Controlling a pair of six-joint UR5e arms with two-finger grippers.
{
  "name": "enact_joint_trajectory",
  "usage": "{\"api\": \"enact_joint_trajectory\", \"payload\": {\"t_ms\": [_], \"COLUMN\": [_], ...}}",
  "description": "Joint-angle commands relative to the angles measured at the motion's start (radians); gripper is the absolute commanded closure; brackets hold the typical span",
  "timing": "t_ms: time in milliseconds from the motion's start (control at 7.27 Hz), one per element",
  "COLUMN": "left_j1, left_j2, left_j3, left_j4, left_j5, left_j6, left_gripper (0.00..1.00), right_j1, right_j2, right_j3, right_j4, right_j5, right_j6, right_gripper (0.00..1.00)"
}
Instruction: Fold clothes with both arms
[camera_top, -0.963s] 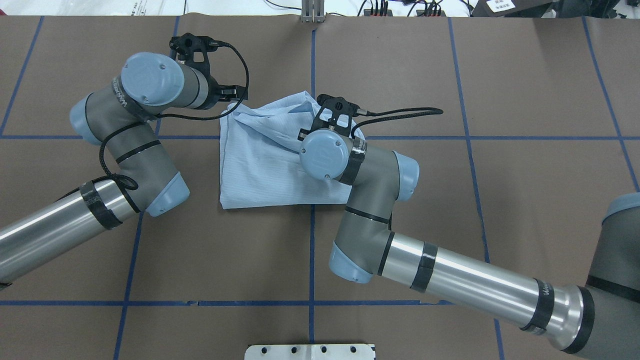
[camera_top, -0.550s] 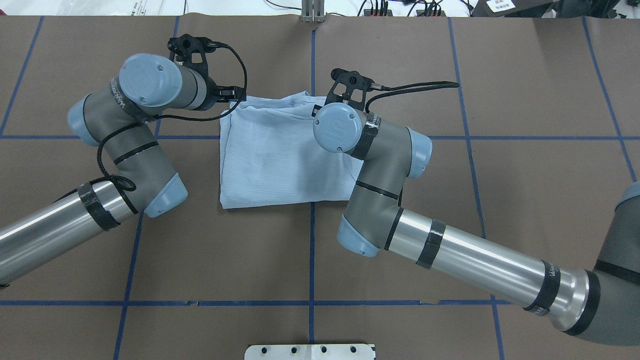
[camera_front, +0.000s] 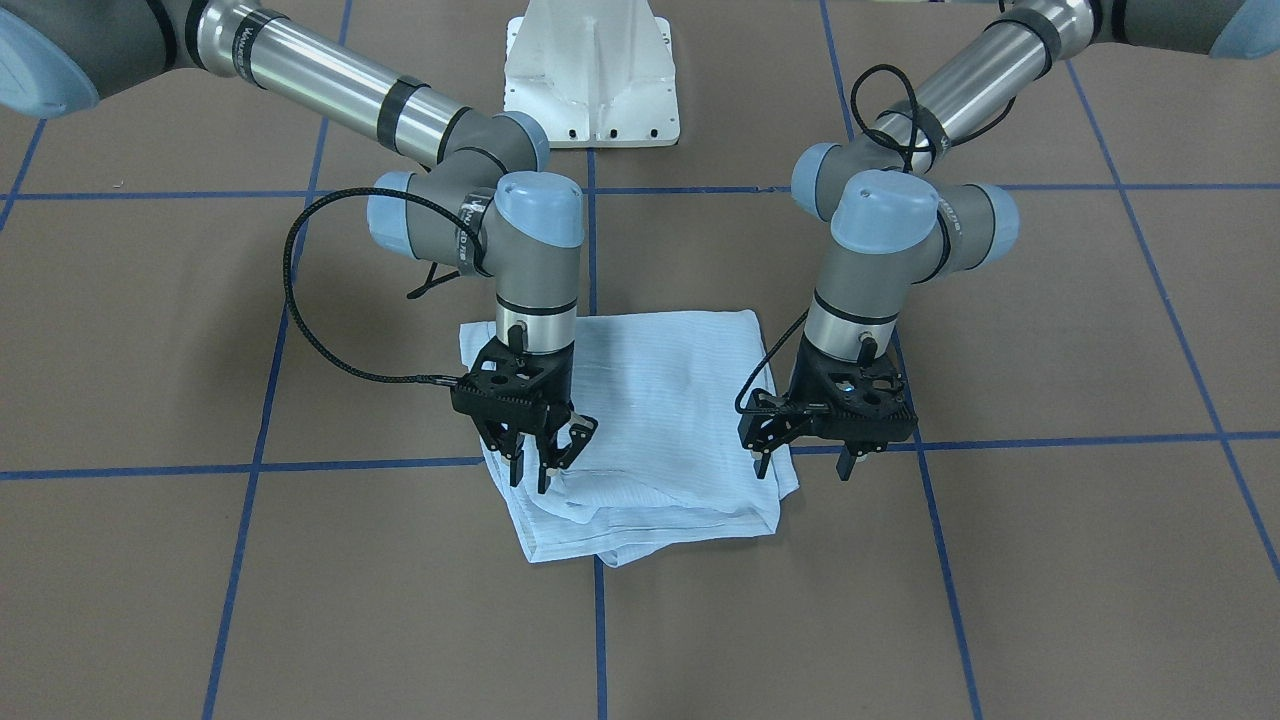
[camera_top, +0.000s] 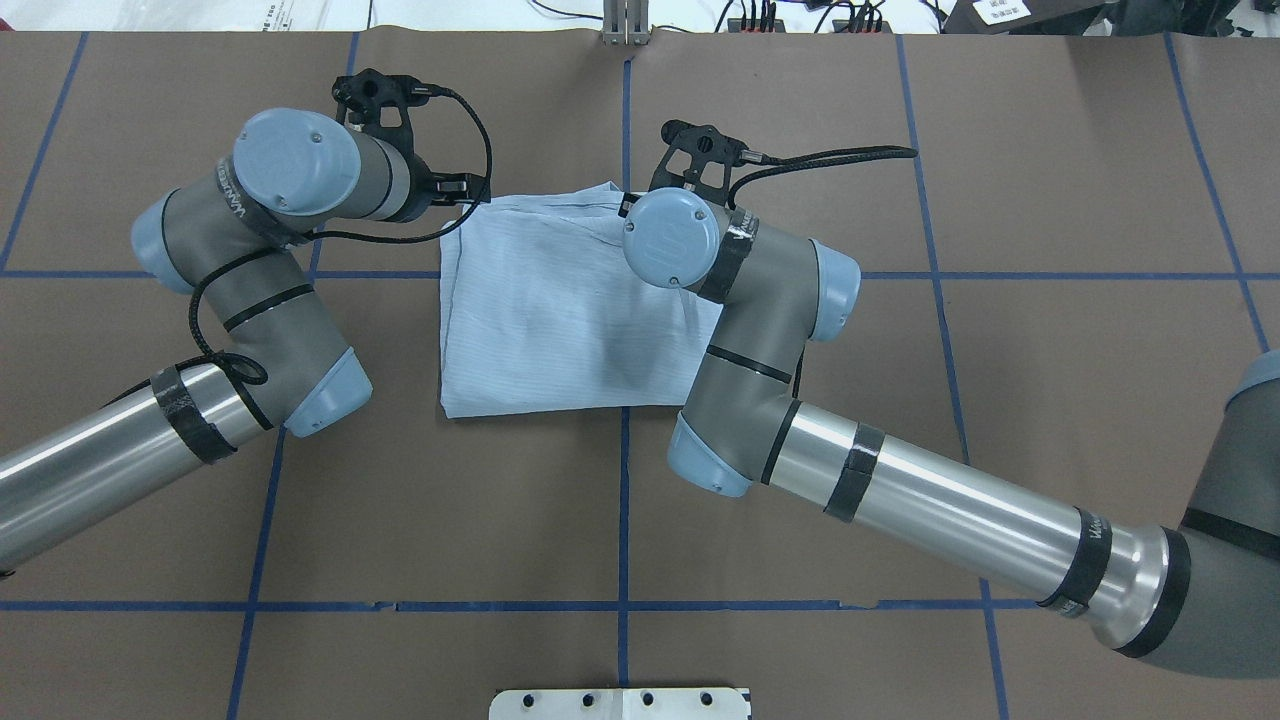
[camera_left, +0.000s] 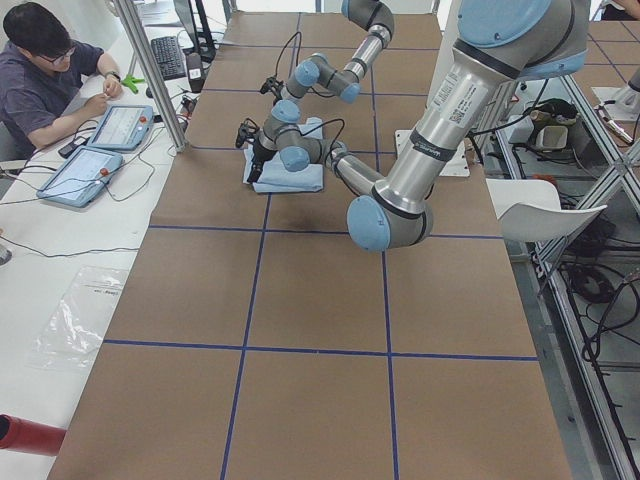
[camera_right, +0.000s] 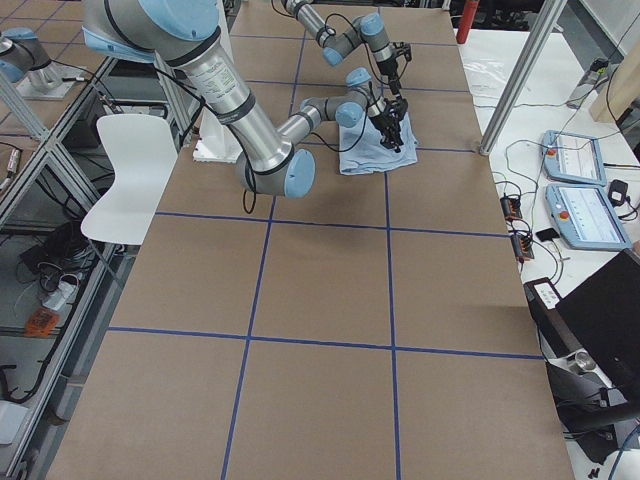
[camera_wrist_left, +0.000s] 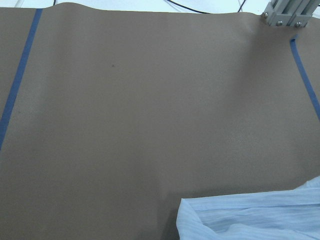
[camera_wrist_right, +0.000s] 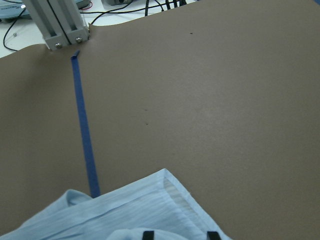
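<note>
Front-facing view: I find the shirt (camera_front: 650, 400) lying folded into a rough rectangle on the brown table (camera_front: 1000, 560), in front of the white pedestal base (camera_front: 590, 70). The layered end, away from the base, is uneven. The right gripper (camera_front: 545, 462) points down onto one corner of that end, fingers apart. The left gripper (camera_front: 803, 462) stands at the opposite corner, fingers spread wide across the cloth's side edge. I cannot tell whether either one touches the fabric. Overhead view: the shirt (camera_top: 540, 310) sits at the table's middle, across a blue tape line. The left gripper (camera_top: 468, 195) is at its far left corner, while the right arm's wrist covers the far right corner and hides its fingers. Left side view: the shirt (camera_left: 305, 180) shows only as a small blue patch beneath both wrists, and the fingers are too small to judge. Right side view: much the same, with the shirt (camera_right: 365, 155) under the two grippers. Left wrist view: a striped corner of the shirt (camera_wrist_left: 250, 220) enters at the lower right, with no fingers in frame. Right wrist view: the shirt (camera_wrist_right: 125, 215) fills the lower edge, and two black fingertips (camera_wrist_right: 147, 235) stand apart above it.
</note>
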Motion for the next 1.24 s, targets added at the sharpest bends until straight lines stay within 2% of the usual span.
{"api": "enact_joint_trajectory", "payload": {"t_ms": [0,138,275,413,550,688,826,1101], "left_j1": [0.0,0.0,0.0,0.0,0.0,0.0,0.002,0.002], "left_j2": [0.0,0.0,0.0,0.002,0.008,0.008,0.009,0.014], "left_j3": [-0.002,-0.002,-0.002,-0.002,-0.002,-0.002,-0.002,-0.002], "left_j4": [0.0,0.0,0.0,0.0,-0.001,-0.014,-0.014,-0.015], "left_j5": [-0.001,-0.001,-0.001,-0.001,-0.001,-0.001,-0.001,-0.001], "left_j6": [0.001,0.001,0.001,0.001,0.001,0.001,0.001,0.001], "left_gripper": [0.0,0.0,0.0,0.0,0.0,0.0,0.0,0.0], "right_j1": [0.024,0.022,-0.008,-0.06,-0.118,-0.163,-0.186,-0.22], "right_j2": [0.003,-0.049,-0.143,-0.261,-0.3,-0.313,-0.337,-0.334], "right_j3": [0.073,0.192,0.362,0.488,0.514,0.5,0.486,0.447], "right_j4": [-0.032,-0.136,-0.228,-0.232,-0.205,-0.128,-0.07,-0.066], "right_j5": [0.133,0.139,0.133,0.111,0.055,0.007,-0.002,-0.074], "right_j6": [-0.005,-0.005,-0.005,0.002,0.013,0.025,0.051,0.074], "right_gripper": [0.0,0.0,0.0,0.0,0.0,0.0,0.0,0.0]}}
